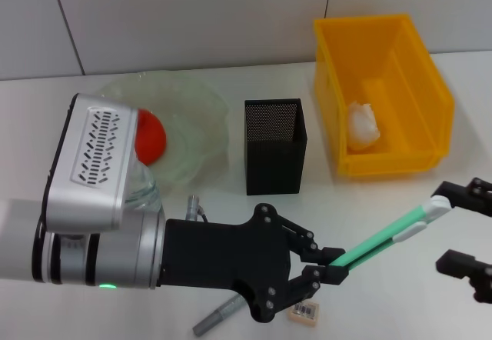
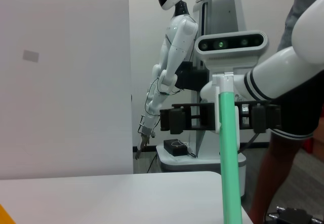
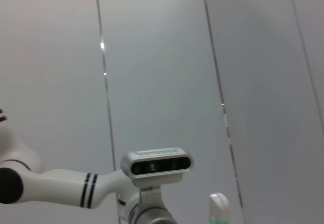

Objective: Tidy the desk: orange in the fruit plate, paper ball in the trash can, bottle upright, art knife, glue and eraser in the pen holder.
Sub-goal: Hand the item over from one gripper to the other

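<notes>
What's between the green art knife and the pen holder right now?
Nothing visible. The art knife is held at one end by the left gripper, its other end between the right gripper's fingers. Only bare table separates it from the pen holder; the eraser lies nearer, off that path.

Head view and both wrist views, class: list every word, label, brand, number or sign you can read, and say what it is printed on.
No text can be read in any view.
Eraser, below the left gripper: white barcode sticker, bars and digits too small to read.
Green art knife, held by the left gripper with its far end between the right gripper fingers: no lettering visible.
Trash can, pen holder: no markings visible.
</notes>
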`<state>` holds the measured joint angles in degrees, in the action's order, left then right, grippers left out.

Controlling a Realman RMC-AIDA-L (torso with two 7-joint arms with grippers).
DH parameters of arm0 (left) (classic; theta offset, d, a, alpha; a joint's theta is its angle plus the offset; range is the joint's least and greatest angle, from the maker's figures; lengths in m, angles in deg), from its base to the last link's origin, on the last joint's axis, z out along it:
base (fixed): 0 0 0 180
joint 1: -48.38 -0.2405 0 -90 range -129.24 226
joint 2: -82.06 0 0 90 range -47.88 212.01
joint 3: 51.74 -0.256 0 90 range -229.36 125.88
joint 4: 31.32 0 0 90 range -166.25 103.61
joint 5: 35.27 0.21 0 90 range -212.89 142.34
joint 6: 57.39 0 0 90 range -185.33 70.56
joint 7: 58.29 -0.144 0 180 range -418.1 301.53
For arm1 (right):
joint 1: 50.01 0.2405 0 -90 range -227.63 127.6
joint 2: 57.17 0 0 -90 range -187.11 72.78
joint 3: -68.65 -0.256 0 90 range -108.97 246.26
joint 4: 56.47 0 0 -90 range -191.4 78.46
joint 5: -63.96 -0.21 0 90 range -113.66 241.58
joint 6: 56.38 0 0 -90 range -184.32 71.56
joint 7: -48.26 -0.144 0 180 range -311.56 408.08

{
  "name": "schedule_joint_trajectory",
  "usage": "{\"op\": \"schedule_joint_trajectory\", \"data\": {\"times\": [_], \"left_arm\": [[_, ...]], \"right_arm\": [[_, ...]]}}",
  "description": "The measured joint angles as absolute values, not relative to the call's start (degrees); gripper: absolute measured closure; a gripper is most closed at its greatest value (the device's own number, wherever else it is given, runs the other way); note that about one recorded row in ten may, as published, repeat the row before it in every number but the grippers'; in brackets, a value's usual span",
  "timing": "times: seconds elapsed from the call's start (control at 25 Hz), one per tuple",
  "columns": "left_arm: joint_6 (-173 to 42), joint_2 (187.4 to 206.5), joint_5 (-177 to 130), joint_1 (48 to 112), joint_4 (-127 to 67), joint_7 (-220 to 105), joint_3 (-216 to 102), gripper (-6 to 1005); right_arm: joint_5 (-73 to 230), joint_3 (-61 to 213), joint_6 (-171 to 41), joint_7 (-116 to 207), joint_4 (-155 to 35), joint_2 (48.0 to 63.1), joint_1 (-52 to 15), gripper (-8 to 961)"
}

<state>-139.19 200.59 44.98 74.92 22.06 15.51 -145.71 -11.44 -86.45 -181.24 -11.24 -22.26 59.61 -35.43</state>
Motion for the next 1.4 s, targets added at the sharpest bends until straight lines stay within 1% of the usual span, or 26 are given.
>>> {"op": "schedule_joint_trajectory", "data": {"times": [0.4, 0.72, 1.08, 1.4], "left_arm": [[-139.2, 200.72, 44.9, 75.5, 21.4, 14.5, -145.7, 863], [-139.1, 200.8, 44.9, 76.3, 20.2, 14.4, -145.7, 858], [-139.3, 200.73, 44.9, 76.4, 20.2, 14.4, -145.7, 852], [-139.9, 200.63, 44.8, 76.4, 20.2, 14.4, -145.3, 847]], "right_arm": [[-11.1, -83.8, -180.3, -11.4, -24.8, 59.42, -32.0, 382], [-9.1, -83.6, -179.1, -11.4, -25.2, 60.16, -30.5, 385], [-9.1, -81.8, -179.0, -11.5, -25.2, 60.24, -29.6, 389], [-9.2, -81.3, -179.0, -11.2, -25.2, 60.25, -29.1, 633]]}}
